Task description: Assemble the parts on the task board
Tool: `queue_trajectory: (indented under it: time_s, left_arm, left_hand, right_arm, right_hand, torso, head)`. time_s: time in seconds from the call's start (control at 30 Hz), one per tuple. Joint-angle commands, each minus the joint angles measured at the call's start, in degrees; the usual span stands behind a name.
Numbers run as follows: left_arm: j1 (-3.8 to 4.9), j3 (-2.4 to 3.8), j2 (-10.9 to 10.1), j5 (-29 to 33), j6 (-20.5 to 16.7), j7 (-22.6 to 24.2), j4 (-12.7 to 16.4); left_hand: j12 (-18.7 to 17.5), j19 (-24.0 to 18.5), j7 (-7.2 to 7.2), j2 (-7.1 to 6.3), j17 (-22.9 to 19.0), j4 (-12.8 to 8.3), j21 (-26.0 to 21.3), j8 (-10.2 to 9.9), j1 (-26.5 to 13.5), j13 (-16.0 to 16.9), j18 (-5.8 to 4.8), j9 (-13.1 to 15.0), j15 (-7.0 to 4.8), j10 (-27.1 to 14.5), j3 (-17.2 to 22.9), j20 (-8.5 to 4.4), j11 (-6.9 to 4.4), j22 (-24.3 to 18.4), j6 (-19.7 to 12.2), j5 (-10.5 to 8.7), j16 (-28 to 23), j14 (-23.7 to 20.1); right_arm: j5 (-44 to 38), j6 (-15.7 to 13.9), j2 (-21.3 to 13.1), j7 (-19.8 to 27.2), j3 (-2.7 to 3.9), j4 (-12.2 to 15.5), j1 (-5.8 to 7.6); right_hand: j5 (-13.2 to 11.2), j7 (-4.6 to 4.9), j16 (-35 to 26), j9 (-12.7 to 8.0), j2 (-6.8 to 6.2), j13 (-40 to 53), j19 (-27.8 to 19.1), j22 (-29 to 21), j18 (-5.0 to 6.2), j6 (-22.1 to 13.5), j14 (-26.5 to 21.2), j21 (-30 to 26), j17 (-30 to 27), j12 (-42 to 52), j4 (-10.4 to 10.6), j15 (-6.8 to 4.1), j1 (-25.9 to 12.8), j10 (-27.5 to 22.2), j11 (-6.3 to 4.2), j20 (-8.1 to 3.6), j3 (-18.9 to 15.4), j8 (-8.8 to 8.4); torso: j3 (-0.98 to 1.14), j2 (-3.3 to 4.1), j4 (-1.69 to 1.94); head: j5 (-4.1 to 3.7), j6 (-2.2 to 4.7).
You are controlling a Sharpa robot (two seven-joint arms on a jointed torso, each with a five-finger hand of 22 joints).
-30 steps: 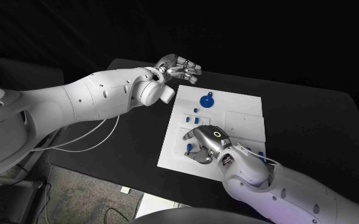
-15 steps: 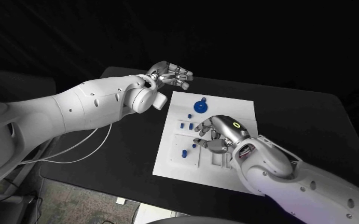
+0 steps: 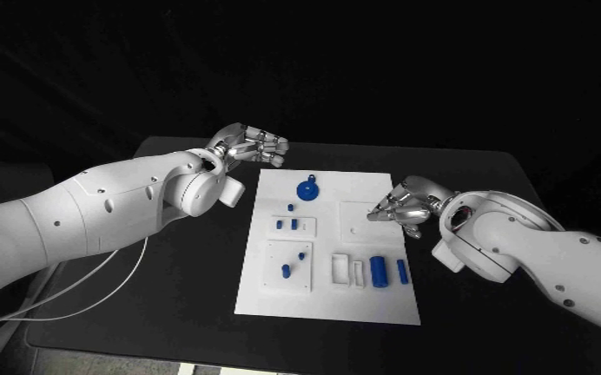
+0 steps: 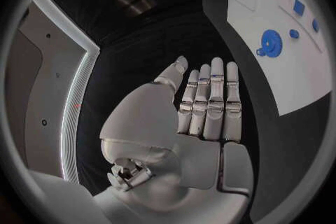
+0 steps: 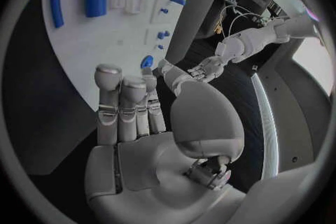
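The white task board (image 3: pixel 388 305) lies flat in the middle of the black table. A blue gear (image 3: pixel 307 189) sits near its far edge, with small blue pegs (image 3: pixel 291 207) just nearer than it. A thick blue cylinder (image 3: pixel 379 271) and a thin blue bar (image 3: pixel 402 272) lie near the front, beside white blocks (image 3: pixel 340 269). My left hand (image 3: pixel 251 145) hovers past the board's far left corner, fingers straight and holding nothing (image 4: pixel 206 106). My right hand (image 3: pixel 403 206) hangs over the board's right edge, fingers extended, nothing in them (image 5: pixel 133 112).
Bare black table (image 3: pixel 163 288) surrounds the board on all sides. Two more small blue pieces (image 3: pixel 293 264) sit in the left-hand plate of the board. A white cable (image 3: pixel 75 292) trails under my left arm off the table's left side.
The head camera has shifted, so the whole picture moved. My right hand has travelled from the board's near left part across to its right edge. My left hand stays by the far left corner.
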Motion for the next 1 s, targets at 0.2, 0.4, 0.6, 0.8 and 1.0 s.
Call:
queue_trajectory:
  time_s: [0.2,0.4,0.6,0.8,1.0]
  left_arm:
    - [-0.42,-0.29,-2.0,0.3,4.3,3.7,3.5]
    - [-0.93,-0.36,-2.7,0.1,6.4,5.1,4.4]
    - [-1.22,-0.37,-2.9,0.0,7.3,6.4,4.6]
    - [-1.38,-0.47,-2.7,0.2,7.1,6.3,4.7]
    - [-1.52,-0.59,-2.7,0.3,7.3,6.2,4.8]
  left_hand:
    - [-0.3,1.8,0.13,0.65,-0.5,1.9,0.3,0.0,1.7,0.0,-0.74,-0.1,0.06,2.1,-5.9,0.04,-0.29,-12.0,-1.4,-0.58,-4.4,2.2]
    - [-0.2,1.8,0.24,1.28,-0.3,2.3,0.3,-0.1,2.1,0.0,-1.65,-0.1,-0.33,4.3,-8.2,-0.23,-0.93,-16.7,-1.9,-1.17,-4.3,3.3]
    - [-0.1,0.7,0.66,0.66,-0.9,2.0,0.3,-0.1,1.9,0.1,-1.73,-0.2,0.81,-0.4,-9.9,0.52,0.69,-19.2,-2.1,-0.93,-4.6,0.6]
    - [-0.1,0.8,2.04,0.19,-1.0,1.5,0.3,0.0,1.5,0.1,-0.88,-0.1,1.66,-6.4,-11.4,1.44,2.66,-21.4,-5.0,-0.98,-4.5,-0.6]
    - [-0.1,1.1,2.02,0.49,-0.6,1.4,0.5,0.0,1.3,0.1,-0.55,-0.1,1.82,-6.8,-12.1,1.76,2.77,-24.5,-4.9,-1.00,-4.5,-1.0]
  right_arm:
    - [1.4,13.6,-2.2,-13.1,-0.77,-0.4,0.48]
    - [-0.6,15.3,-2.5,-14.3,-2.75,-0.7,0.54]
    - [-1.9,15.5,-1.4,-14.6,-5.28,-1.5,0.55]
    - [-3.0,14.0,0.3,-14.6,-7.25,-2.8,0.50]
    - [-4.2,12.2,2.2,-14.7,-7.95,-3.7,0.34]
  right_hand:
    - [-1.9,-0.33,1.7,0.9,-0.87,6.4,2.2,2.9,-0.38,0.0,0.1,2.7,4.2,2.0,2.8,0.35,-2.5,1.6,0.19,0.31,0.4,-0.02]
    - [-2.1,-0.05,2.2,0.7,-2.22,6.8,2.0,3.3,-0.45,-0.5,0.2,3.0,5.2,1.3,3.3,0.42,-3.0,1.6,0.26,0.35,-0.2,-0.08]
    - [-2.1,0.02,2.7,0.3,-2.71,7.6,2.1,4.2,-0.53,-0.5,0.3,3.7,6.5,1.0,3.9,0.46,-2.8,1.9,0.35,0.32,-1.7,0.00]
    - [-2.1,0.13,1.9,-0.7,-2.72,9.1,2.3,5.9,-0.57,-0.7,0.6,4.4,8.0,-0.6,5.6,0.51,-2.2,2.3,0.41,0.37,-2.2,-0.02]
    - [-2.1,0.17,1.9,-0.8,-3.25,9.5,2.3,6.2,-0.55,-0.7,0.7,4.5,8.3,-0.6,6.2,0.51,-3.0,2.4,0.44,0.37,-2.4,0.01]
  torso:
    - [0.26,-1.15,-0.44]
    - [0.08,-1.49,-0.76]
    - [-0.11,-1.67,-0.73]
    - [-0.22,-1.57,-0.62]
    - [-0.01,-1.49,-0.76]
  head:
    - [-1.43,-0.57]
    - [-1.60,-0.94]
    - [-1.98,-1.29]
    - [-1.89,-1.03]
    - [-1.51,-1.37]
